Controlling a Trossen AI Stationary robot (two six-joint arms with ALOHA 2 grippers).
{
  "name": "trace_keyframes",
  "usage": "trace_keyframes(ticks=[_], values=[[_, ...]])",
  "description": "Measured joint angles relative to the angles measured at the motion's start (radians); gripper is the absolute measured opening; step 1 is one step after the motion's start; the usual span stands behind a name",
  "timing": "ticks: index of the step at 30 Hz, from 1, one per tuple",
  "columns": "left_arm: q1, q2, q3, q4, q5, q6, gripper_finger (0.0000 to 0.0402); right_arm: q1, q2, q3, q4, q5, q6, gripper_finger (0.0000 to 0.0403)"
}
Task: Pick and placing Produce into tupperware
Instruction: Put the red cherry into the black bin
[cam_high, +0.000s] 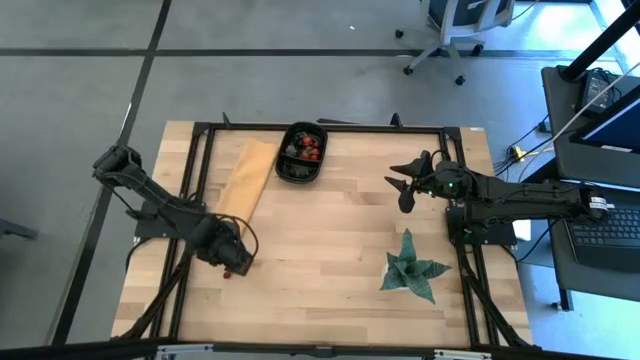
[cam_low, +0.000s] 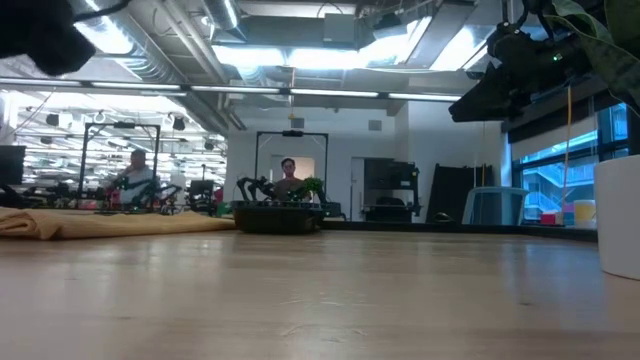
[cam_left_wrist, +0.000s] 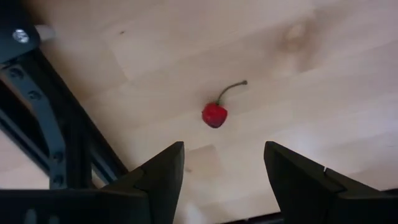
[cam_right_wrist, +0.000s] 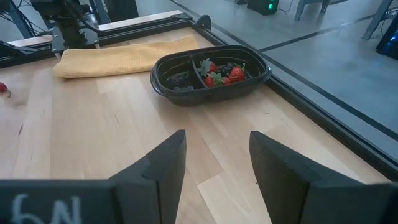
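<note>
High view: while the left gripper (cam_high: 232, 262) hovers over a red cherry (cam_high: 228, 272) near the table's left edge, the black tupperware (cam_high: 301, 153) sits at the far edge.
Left wrist view: fingers parted, empty; cherry round, glossy, light, likely slippery; pinch the body, not the thin stem.
Right wrist view: right gripper (cam_right_wrist: 214, 163) parted, empty; tub's one compartment holds strawberries (cam_right_wrist: 225, 72).

I inspect the table (cam_high: 330, 240): a light wooden plank top edged by a black frame. Directly on it at the far edge sits the black tupperware (cam_high: 301, 153), divided inside, with strawberries (cam_right_wrist: 221, 72) and dark berries in one compartment. Just beside the tub, toward the left arm's side, lies a folded tan cloth (cam_high: 247, 177). A single red cherry-like fruit (cam_left_wrist: 214, 114) with a stem lies on the bare wood near the left frame rail. A green spiky plant (cam_high: 409, 268) rests on the right arm's side.
</note>
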Motion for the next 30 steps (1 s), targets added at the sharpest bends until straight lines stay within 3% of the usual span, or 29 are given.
trace_keyframes(ticks=[8, 21, 30], values=[[-0.043, 0.053, -0.071, 0.104, -0.001, 0.049, 0.0213, 0.000, 0.000, 0.000, 0.000, 0.000, 0.000, 0.0179], [-0.048, 0.232, -0.072, 0.184, 0.029, 0.164, 0.0213, 0.000, 0.000, 0.000, -0.001, 0.000, 0.019, 0.0179], [-0.048, 0.288, -0.072, 0.230, 0.059, 0.224, 0.0213, 0.000, 0.000, 0.000, -0.001, 0.000, 0.023, 0.0179]])
